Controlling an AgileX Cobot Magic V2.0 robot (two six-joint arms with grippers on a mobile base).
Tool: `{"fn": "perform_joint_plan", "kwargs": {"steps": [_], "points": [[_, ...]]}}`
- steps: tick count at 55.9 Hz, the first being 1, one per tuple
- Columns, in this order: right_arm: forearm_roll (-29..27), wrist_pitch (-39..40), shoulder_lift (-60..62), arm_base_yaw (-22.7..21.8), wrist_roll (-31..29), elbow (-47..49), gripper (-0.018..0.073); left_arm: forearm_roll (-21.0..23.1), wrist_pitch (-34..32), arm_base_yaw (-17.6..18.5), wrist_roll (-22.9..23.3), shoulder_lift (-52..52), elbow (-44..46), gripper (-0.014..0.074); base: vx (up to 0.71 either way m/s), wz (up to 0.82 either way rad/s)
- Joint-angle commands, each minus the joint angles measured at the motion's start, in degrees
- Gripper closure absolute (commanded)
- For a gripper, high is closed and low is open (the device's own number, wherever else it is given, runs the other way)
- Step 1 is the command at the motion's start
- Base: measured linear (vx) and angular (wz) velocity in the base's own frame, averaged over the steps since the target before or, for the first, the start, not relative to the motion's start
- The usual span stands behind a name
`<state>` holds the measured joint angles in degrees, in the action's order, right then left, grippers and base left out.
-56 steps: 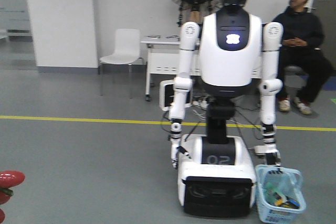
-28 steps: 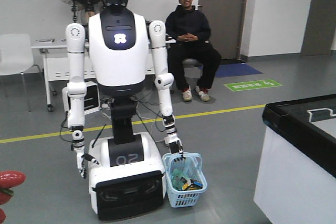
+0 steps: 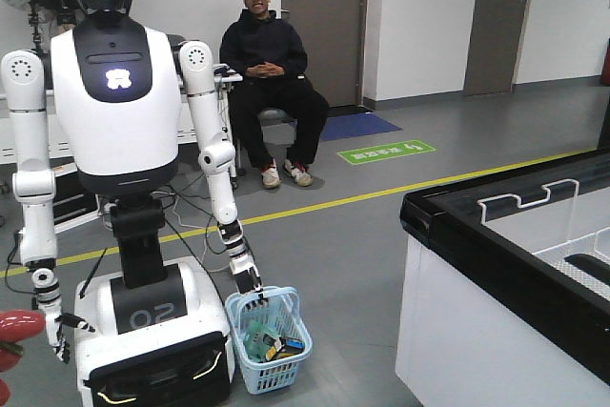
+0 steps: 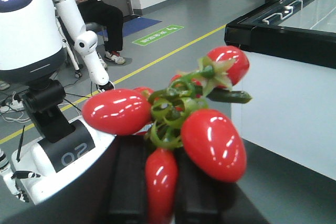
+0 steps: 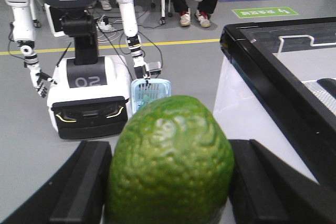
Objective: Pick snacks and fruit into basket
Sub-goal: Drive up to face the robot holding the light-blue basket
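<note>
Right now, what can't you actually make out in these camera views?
- Front view: contents of the pale blue plastic basket, too small to identify.
- Left wrist view: the glossy red tomato cluster hides how the black left fingers grip.
- Right wrist view: the bumpy green fruit is cut off by the bottom edge.
</note>
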<state>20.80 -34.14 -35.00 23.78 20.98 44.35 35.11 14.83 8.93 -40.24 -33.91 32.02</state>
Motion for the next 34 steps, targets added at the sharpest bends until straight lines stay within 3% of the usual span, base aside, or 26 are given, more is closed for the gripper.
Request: {"fn": "perform_joint_plan", "kwargs": {"steps": [1, 34], "points": [[1.67, 4.81, -0.07, -0.19, -0.26, 1.59, 0.0568, 0.98, -3.81, 0.02, 0.4, -0.11, 1.64, 0.0605, 0.18, -0.18], [1.67, 4.81, -0.07, -0.19, -0.26, 1.59, 0.0568, 0.98, -3.81, 0.02, 0.4, -0.11, 1.64, 0.0605, 0.23, -0.12]]}}
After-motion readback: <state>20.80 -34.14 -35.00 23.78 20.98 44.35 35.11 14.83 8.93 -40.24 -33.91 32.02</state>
